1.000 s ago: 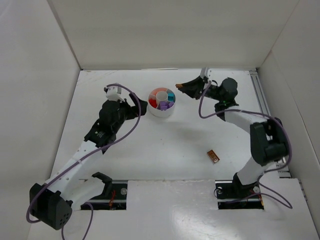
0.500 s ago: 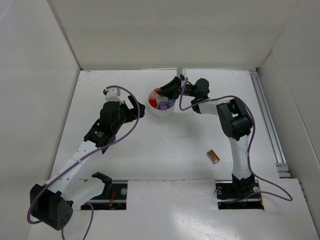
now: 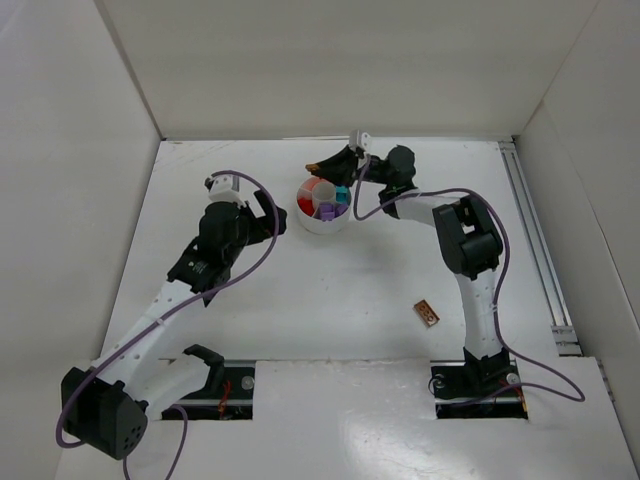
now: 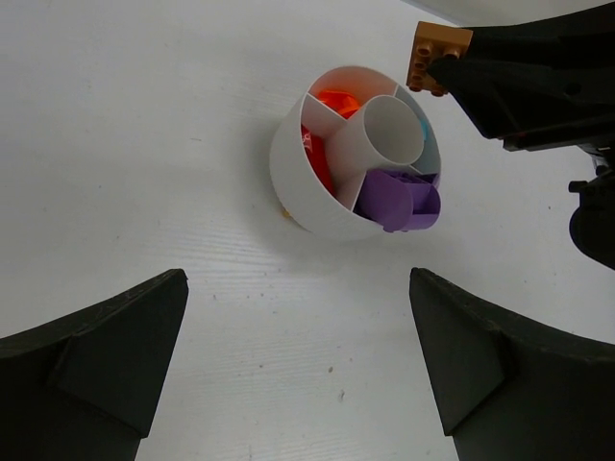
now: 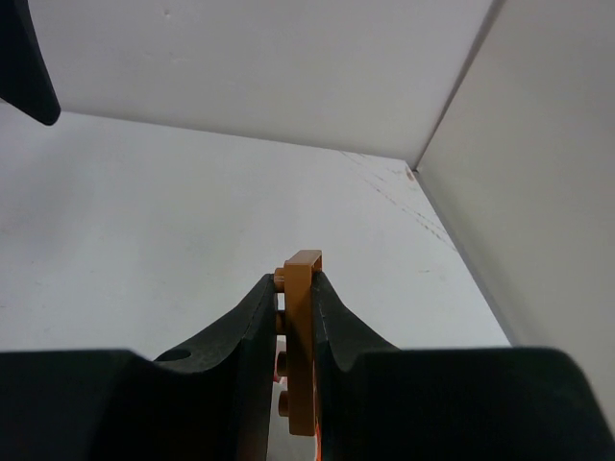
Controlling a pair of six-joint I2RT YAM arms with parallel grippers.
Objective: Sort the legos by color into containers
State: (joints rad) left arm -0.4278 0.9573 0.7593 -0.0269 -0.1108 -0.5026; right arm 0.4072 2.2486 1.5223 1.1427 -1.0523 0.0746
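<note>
Legos here are mostly sorted, judging by how little lies loose on the white table [image 3: 350, 290]. Of the two arms, the left one reaches in from 7 o'clock and its left gripper [image 4: 298, 279] stands with jaws spread wide and nothing between them, just beside the dish at its 9 o'clock side in the overhead view.

The right arm curls round from 5 o'clock, and the right gripper [image 5: 298, 288] is pinched flat on an orange brick [image 5: 301, 355], held on edge with its studs facing sideways. Seen from above, that brick hangs over the far rim, at roughly 11 to 12 o'clock.

The white dish [image 4: 298, 182] sits toward 12 o'clock on the table. Its wedge compartments already hold sorted colours around the empty central well [image 4: 389, 130]: purple pieces [image 4: 404, 197], red pieces [image 4: 309, 154], an orange-red piece [image 4: 336, 99] and a sliver of teal [image 3: 342, 192] (how many of each I cannot count).

What is left, as I read it: lowering the held brick into its matching wedge, probably the orange one nearest it, then fetching the single brown brick [image 3: 427, 313] lying well apart from the dish at about 4 o'clock.
</note>
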